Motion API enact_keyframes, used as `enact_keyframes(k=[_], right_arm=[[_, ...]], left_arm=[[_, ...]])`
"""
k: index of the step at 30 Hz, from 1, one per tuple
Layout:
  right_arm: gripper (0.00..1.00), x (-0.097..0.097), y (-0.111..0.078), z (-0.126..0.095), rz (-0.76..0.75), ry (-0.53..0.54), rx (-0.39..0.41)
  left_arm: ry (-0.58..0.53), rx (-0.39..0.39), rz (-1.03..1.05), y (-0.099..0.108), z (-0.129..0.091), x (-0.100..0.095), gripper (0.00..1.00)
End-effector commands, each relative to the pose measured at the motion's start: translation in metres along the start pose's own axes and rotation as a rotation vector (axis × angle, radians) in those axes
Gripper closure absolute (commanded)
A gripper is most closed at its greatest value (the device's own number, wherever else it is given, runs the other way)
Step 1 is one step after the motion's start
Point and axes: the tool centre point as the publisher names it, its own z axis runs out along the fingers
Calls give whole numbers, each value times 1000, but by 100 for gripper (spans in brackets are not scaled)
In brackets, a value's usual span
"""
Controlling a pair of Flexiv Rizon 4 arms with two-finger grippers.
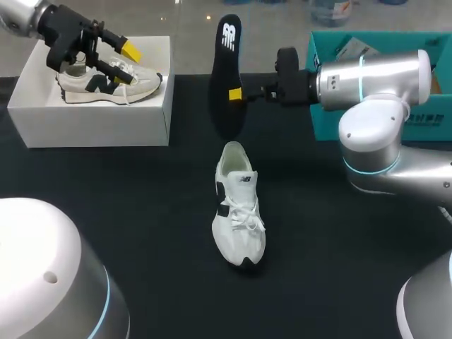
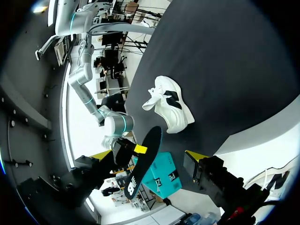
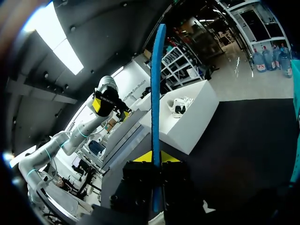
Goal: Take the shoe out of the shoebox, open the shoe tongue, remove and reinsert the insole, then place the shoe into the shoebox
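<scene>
L arm (image 1: 18, 18) jaws open; R arm (image 1: 374, 78) clamped.

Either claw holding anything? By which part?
Right claw is shut on the black insole, pinched around mid-length at its side edge. Left claw is open, holding nothing.

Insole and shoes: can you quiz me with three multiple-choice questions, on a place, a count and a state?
1. Where is the insole? A in a shoe; B in the right gripper; C in the shoebox.
2. How many shoes show? A one; B two; C three.
3. The left gripper is: A open; B shut on a shoe; C shut on the insole.
Answers: B, its fingers pinch it upright; B, table shoe plus boxed shoe; A, fingers apart over the shoebox.
</scene>
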Motion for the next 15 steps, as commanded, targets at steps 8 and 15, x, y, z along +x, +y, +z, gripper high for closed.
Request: enact_keyframes(k=[8,15], right_arm=[[100,0,-2,5,-1,0,-12],[100,-5,-9,9,-20,-18,-9]], left_arm=[[1,3,1,1,-1,1,0],[1,3,1,1,-1,1,0]])
